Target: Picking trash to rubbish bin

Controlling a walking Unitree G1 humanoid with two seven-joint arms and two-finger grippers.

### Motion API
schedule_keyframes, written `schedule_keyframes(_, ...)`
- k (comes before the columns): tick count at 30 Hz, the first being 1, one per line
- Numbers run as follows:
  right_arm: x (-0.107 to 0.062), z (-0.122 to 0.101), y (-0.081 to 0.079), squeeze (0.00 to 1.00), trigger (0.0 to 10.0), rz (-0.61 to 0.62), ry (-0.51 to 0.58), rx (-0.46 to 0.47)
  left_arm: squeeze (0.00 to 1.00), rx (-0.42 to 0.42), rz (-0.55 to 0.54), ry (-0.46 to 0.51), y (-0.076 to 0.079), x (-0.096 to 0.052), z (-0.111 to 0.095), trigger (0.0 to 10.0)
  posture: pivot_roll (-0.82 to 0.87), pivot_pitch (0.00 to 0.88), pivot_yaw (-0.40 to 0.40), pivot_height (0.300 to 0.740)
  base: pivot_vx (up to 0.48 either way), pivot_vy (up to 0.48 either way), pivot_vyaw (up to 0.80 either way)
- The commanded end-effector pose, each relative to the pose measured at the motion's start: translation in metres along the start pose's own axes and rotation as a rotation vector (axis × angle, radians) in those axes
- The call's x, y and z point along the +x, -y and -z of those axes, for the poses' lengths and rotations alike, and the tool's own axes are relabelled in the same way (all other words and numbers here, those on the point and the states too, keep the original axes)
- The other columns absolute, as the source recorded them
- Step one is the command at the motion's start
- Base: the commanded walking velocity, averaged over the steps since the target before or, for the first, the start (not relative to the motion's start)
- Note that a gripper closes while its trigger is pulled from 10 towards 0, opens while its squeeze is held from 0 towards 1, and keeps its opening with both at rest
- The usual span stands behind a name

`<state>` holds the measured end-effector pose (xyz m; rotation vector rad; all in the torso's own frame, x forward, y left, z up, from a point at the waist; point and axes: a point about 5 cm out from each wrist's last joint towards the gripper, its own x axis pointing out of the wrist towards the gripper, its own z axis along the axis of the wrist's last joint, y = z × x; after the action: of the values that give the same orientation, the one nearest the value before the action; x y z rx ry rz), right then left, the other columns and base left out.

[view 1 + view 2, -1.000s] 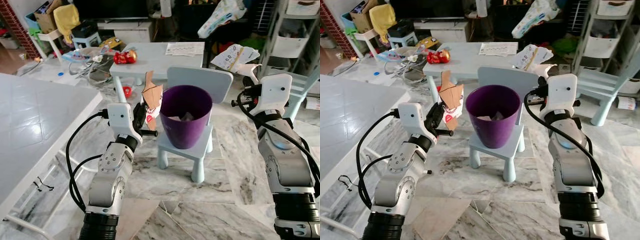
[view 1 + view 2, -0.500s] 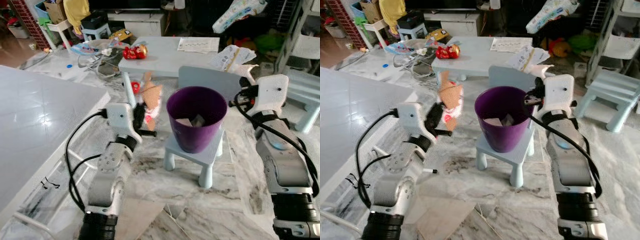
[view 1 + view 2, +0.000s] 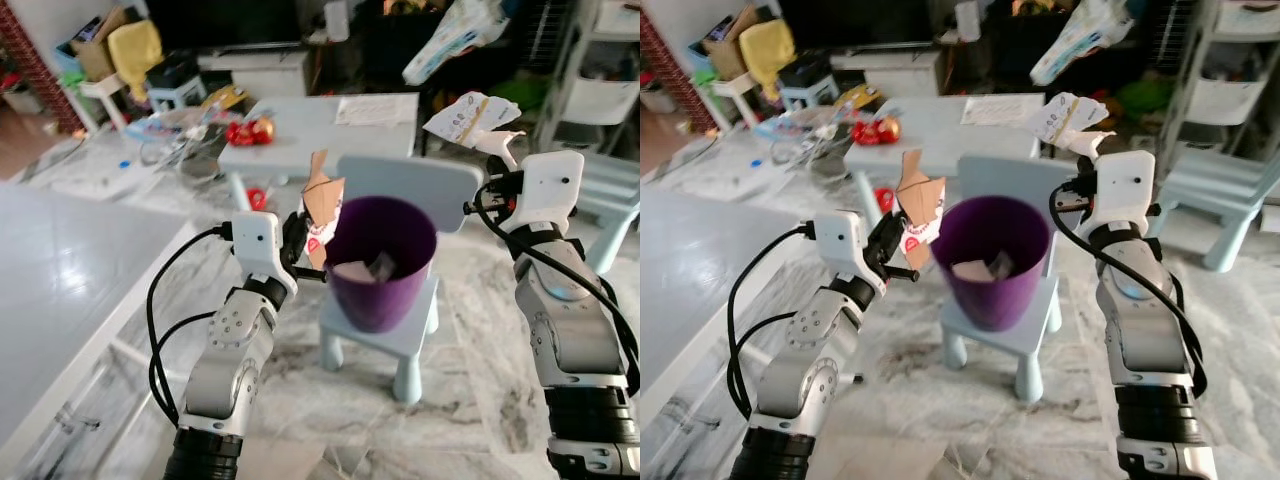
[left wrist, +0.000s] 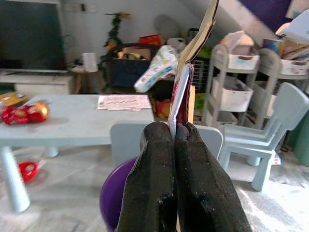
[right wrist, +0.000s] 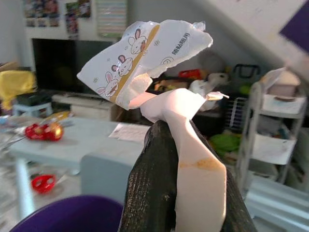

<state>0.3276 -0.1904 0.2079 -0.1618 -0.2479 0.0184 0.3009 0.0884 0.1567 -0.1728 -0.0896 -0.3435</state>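
Left gripper [image 3: 300,245] is clamped on a torn brown carton [image 3: 322,205], held upright just beside the near rim of the purple bin [image 3: 380,262], which stands on a small blue chair [image 3: 408,190] and already holds scraps. Right gripper [image 3: 490,150] pinches a crumpled white wrapper [image 3: 470,116] above and to the right of the bin. Behind both is a blue table [image 3: 320,125].

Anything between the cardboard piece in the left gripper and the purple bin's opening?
Nothing visible. The left gripper holds the cardboard piece right beside the purple bin, just outside its near rim; the mouth is open, with some trash already inside.
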Motion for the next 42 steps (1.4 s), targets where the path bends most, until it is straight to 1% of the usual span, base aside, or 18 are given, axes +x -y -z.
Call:
schedule_keyframes(1,0.001,-0.004,-0.008,0.00,10.0,-0.020,0.015,0.007,0.00,0.017,-0.022,-0.001,-0.008,-0.002,-0.002,10.0,-0.08,0.060,0.098,0.740,0.409,0.000,-0.50)
schedule_keyframes(9,0.001,-0.004,-0.008,0.00,10.0,-0.025,0.017,0.002,0.00,0.019,-0.021,-0.006,-0.008,-0.002,-0.001,10.0,-0.09,0.060,0.099,0.740,0.405,0.000,0.00)
schedule_keyframes(13,0.001,-0.004,-0.009,0.00,10.0,-0.038,0.017,-0.016,0.00,0.019,-0.020,-0.009,-0.008,-0.002,0.000,10.0,-0.09,0.061,0.098,0.740,0.400,0.000,0.00)
schedule_keyframes(15,0.001,-0.003,-0.010,0.00,10.0,-0.045,0.015,-0.026,0.00,0.019,-0.020,-0.010,-0.008,-0.002,0.000,10.0,-0.09,0.061,0.098,0.740,0.390,0.000,0.70)
schedule_keyframes(22,0.000,-0.003,-0.010,0.00,10.0,-0.042,0.017,-0.014,0.00,0.019,-0.023,-0.015,-0.007,-0.002,0.001,10.0,-0.09,0.063,0.097,0.740,0.372,0.000,0.74)
schedule_keyframes(32,0.000,-0.002,-0.009,0.00,10.0,-0.035,0.013,-0.007,0.00,0.019,-0.024,-0.025,-0.007,-0.002,0.003,10.0,-0.09,0.064,0.097,0.740,0.318,0.000,0.00)
schedule_keyframes(34,0.000,-0.002,-0.009,0.00,10.0,-0.035,0.012,-0.006,0.00,0.015,-0.025,-0.026,-0.007,-0.002,0.003,10.0,-0.09,0.064,0.097,0.740,0.000,0.000,0.00)
schedule_keyframes(36,0.000,0.000,-0.010,0.00,10.0,-0.035,0.003,-0.005,0.00,0.023,-0.020,-0.048,-0.006,-0.002,0.007,10.0,-0.09,0.064,0.097,0.740,0.000,0.000,0.00)
schedule_keyframes(40,-0.002,0.013,-0.019,0.00,10.0,-0.051,-0.063,0.021,0.00,0.048,-0.002,-0.130,-0.009,-0.005,0.025,10.0,-0.09,0.063,0.096,0.740,0.000,0.000,0.00)
schedule_keyframes(41,-0.005,0.021,-0.025,0.00,10.0,-0.068,-0.098,0.039,0.00,0.074,0.004,-0.176,-0.013,-0.008,0.036,10.0,-0.09,0.063,0.096,0.740,0.000,0.000,0.00)
schedule_keyframes(42,-0.006,0.025,-0.029,0.00,10.0,-0.077,-0.115,0.049,0.00,0.086,0.008,-0.200,-0.015,-0.010,0.042,10.0,-0.09,0.063,0.096,0.740,0.000,0.000,0.00)
